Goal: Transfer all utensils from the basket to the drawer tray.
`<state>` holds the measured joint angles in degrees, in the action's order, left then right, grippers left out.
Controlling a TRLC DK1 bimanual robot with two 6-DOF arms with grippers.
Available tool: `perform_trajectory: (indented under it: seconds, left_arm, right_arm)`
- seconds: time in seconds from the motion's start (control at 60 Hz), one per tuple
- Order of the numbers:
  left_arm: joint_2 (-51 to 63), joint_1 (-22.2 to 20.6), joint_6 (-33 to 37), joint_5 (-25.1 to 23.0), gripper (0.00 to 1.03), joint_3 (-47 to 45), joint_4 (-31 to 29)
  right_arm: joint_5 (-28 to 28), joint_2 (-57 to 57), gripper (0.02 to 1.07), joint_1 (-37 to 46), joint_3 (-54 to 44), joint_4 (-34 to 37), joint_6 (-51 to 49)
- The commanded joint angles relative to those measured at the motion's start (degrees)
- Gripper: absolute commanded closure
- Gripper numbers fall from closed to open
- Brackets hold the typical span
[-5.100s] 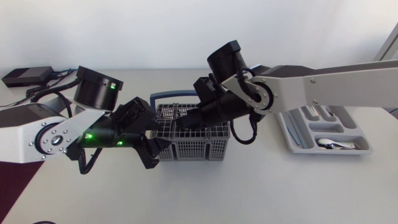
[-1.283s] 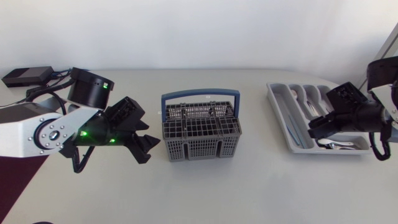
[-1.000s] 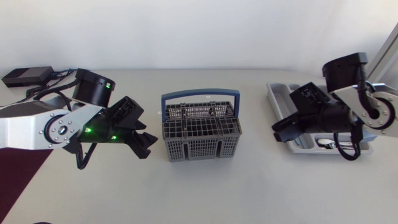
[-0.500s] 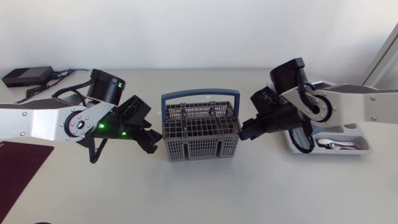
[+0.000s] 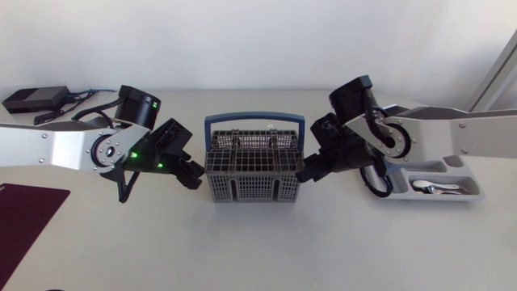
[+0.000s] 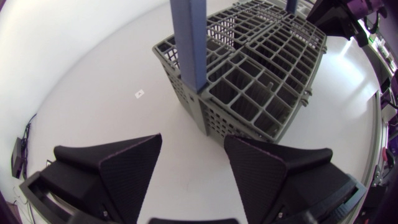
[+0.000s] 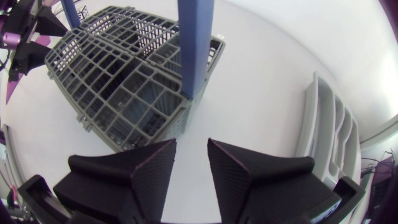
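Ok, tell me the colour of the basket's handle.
The handle is blue, on a grey basket; clearest in the left wrist view.

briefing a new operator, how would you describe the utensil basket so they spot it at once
On the white table, look to the middle, where the left gripper and right gripper face each other: the basket stands between them. It is a grey grid box with a blue hoop handle, unlike the flat pale drawer tray at the robot's right.

the right gripper (image 5: 308, 173) swung back from the drawer tray (image 5: 477, 192) to the basket (image 5: 252, 174); the left gripper (image 5: 194, 175) edged in opposite.
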<state>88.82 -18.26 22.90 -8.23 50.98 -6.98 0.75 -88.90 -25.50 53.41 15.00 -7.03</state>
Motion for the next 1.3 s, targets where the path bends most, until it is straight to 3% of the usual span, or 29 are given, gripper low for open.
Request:
perform_trajectory:
  seconds: [0.0, 0.517, 0.8, 0.983, 1.017, 1.283]
  left_arm:
    - [1.2, 0.0, -0.7, -1.2, 0.32, 2.6, 1.4]
    - [0.8, 1.9, -0.4, -1.2, 0.32, 1.0, 1.4]
    - [-4.8, 5.3, -0.1, -1.6, 0.31, -3.1, 1.4]
    - [-10.3, 7.5, -0.6, -1.8, 0.12, -5.5, 1.3]
    - [-11.5, 7.8, -0.7, -2.1, 0.06, -5.9, 1.2]
    - [-19.7, 11.6, -0.8, -3.3, 0.05, -8.4, 0.1]
  right_arm:
    - [-1.0, -2.2, 0.65, -2.1, 1.7, -0.2, 1.6]
    - [1.1, -1.7, 0.64, -1.4, -0.1, -0.3, 1.7]
    - [1.7, 3.3, 0.34, 4.0, -4.6, -0.3, -0.1]
    - [2.4, 9.4, 0.07, 6.6, -7.8, -0.3, -1.7]
    - [2.4, 10.8, 0.06, 7.1, -8.4, -0.3, -1.8]
    - [2.3, 23.1, 0.07, 13.4, -13.2, -0.8, -4.0]
